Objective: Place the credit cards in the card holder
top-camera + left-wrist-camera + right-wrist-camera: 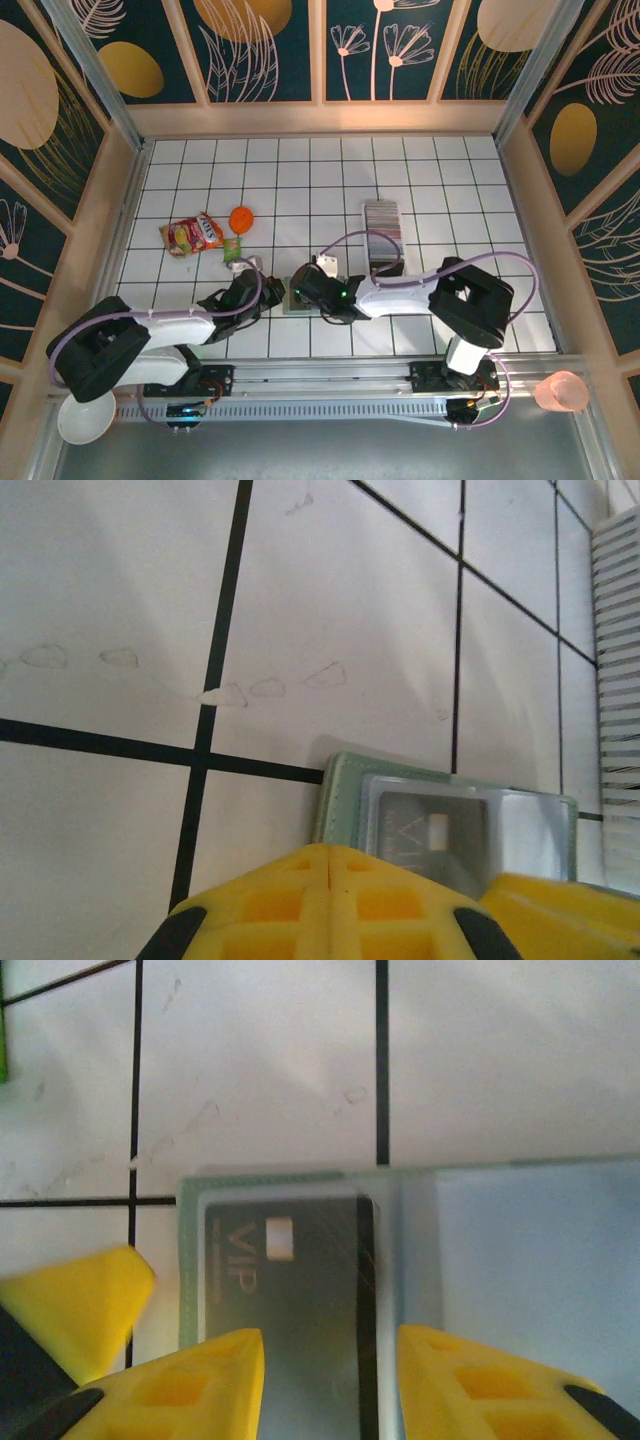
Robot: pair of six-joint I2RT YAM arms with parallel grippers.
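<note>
The sage-green card holder [296, 299] lies open on the tiles between both grippers. In the right wrist view a grey card marked VIP [290, 1280] sits inside the clear sleeve on the holder's green left leaf [189, 1260], and the bluish-grey inside [530, 1250] spreads to the right. My right gripper [331, 1345] hangs over that card with its jaws apart and nothing pinched. My left gripper [330, 858] is shut, its yellow tips at the holder's near corner [345, 795]. The other credit cards [383, 225] stand edge-on as a striped row behind the right arm.
A red snack packet [192, 235], an orange round item [241, 218] and a small green item [232, 249] lie left of centre. A white bowl [84, 420] and a pink cup [562, 392] sit off the front corners. Wooden walls ring the table.
</note>
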